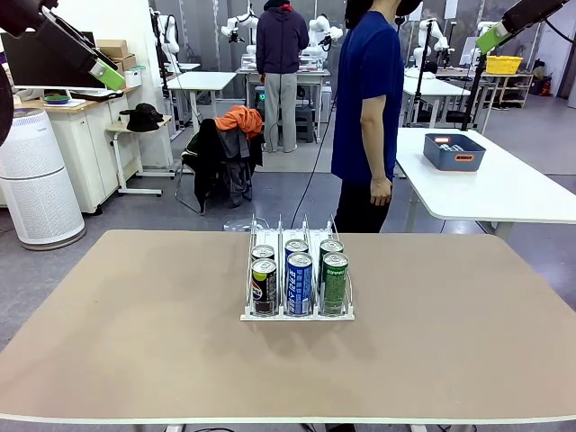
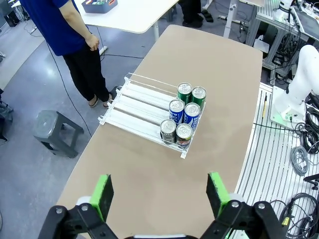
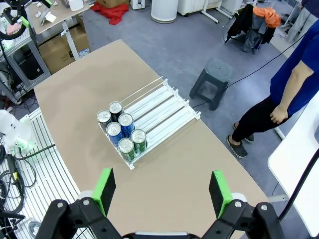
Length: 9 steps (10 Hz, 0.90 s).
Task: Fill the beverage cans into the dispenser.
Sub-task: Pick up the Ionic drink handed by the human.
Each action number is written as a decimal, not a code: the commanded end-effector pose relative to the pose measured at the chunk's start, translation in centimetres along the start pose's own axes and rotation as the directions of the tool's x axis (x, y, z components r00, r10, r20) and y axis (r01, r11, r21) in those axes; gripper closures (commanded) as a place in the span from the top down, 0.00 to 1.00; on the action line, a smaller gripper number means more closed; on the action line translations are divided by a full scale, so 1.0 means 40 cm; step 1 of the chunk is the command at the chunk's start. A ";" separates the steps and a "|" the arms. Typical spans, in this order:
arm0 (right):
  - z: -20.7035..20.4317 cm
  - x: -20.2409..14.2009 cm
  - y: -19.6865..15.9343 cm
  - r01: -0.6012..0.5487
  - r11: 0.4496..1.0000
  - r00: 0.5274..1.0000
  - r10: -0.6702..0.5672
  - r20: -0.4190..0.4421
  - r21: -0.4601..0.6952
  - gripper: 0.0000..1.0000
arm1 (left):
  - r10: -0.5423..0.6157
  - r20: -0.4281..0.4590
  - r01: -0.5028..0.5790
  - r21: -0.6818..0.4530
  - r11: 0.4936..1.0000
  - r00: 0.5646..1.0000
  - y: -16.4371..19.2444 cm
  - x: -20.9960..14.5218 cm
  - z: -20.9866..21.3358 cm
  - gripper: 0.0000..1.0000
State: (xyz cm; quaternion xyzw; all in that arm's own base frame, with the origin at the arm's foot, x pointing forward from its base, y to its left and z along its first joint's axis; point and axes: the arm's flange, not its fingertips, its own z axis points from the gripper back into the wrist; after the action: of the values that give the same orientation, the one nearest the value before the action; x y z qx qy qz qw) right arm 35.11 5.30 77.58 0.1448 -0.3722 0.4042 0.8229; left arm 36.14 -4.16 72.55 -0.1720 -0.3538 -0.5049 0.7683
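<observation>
Left claw (image 2: 159, 181) agape; rear cans (image 1: 296, 246) half-hidden behind front cans (image 1: 299, 283).

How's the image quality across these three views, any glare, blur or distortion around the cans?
Front view: even light, cans sharp, no glare. Left wrist view: wide-angle stretch, left gripper slightly soft up close. Right wrist view: the same for the right gripper.
</observation>
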 end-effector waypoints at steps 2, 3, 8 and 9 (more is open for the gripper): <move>0.001 -0.001 0.003 -0.001 1.000 1.000 0.001 0.000 0.000 1.00 | 0.014 0.001 -0.014 -0.005 1.000 1.000 -0.001 -0.001 0.002 1.00; 0.001 -0.001 0.003 -0.001 1.000 1.000 0.001 0.000 0.000 1.00 | 0.014 0.001 -0.014 -0.005 1.000 1.000 -0.001 -0.001 0.002 1.00; 0.001 -0.001 0.003 -0.001 1.000 1.000 0.001 0.000 0.000 1.00 | 0.014 0.001 -0.014 -0.005 1.000 1.000 -0.001 -0.001 0.002 1.00; 0.001 -0.001 0.003 -0.001 1.000 1.000 0.001 0.000 0.000 1.00 | 0.014 0.001 -0.014 -0.005 1.000 1.000 -0.001 -0.001 0.002 1.00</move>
State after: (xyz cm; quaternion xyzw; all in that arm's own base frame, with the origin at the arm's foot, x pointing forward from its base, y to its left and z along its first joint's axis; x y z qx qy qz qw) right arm 35.11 5.30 77.58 0.1448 -0.3722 0.4042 0.8229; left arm 36.14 -4.15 72.55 -0.1720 -0.3538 -0.5048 0.7684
